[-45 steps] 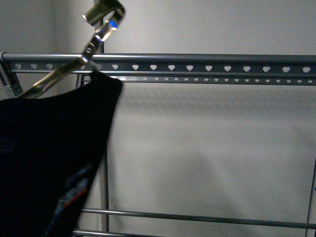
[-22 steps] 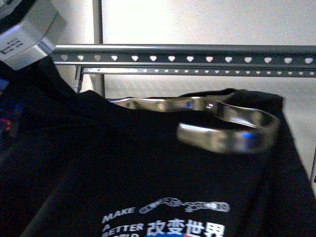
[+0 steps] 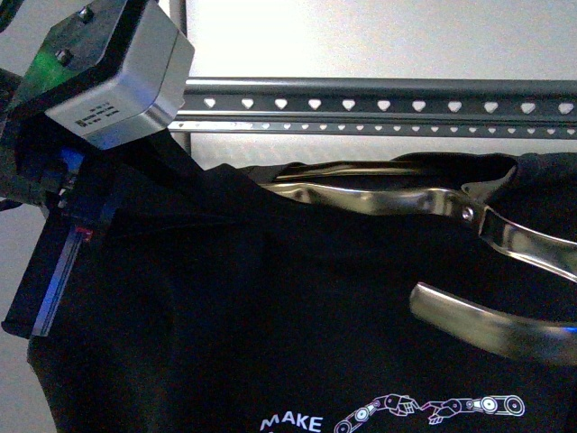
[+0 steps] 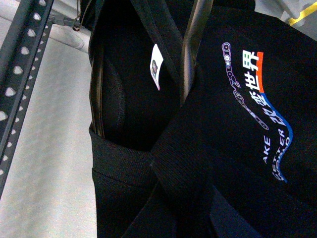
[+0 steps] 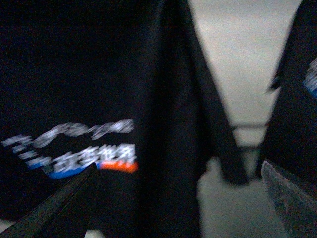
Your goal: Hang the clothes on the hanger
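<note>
In the front view, you see the black T-shirt (image 3: 270,325) filling most of the picture. Its white word "MAKE" and a little robot-arm drawing show at the bottom. The shirt's top edge sits lower than the long rails of the grey clothes rack (image 3: 379,94), which have rows of small heart holes. A shiny metal coat hanger (image 3: 379,200) runs along the shirt's neck. Its big hook (image 3: 491,329) lies on its side over the shirt's front, on the right. A grey box (image 3: 117,77) sits up at the left, above your left tool (image 3: 56,262). That tool is right against the shirt's edge. Its tips are hidden here and in the left wrist view, so you cannot tell if it is spread or pinching.

In the left wrist view, you look into the shirt's open neck. A small white tag (image 4: 156,67) sits inside it, and the hanger's metal bar goes down into the neck. The print shows Chinese characters beside an orange and blue stripe (image 4: 283,126). A rack rail runs along one side, apart from the shirt.

The right wrist view is blurry. Your right tool (image 5: 173,206) is spread wide, with its two dark fingers (image 5: 54,210) far apart and pinching nothing. The shirt hangs just past them, with its print showing.
</note>
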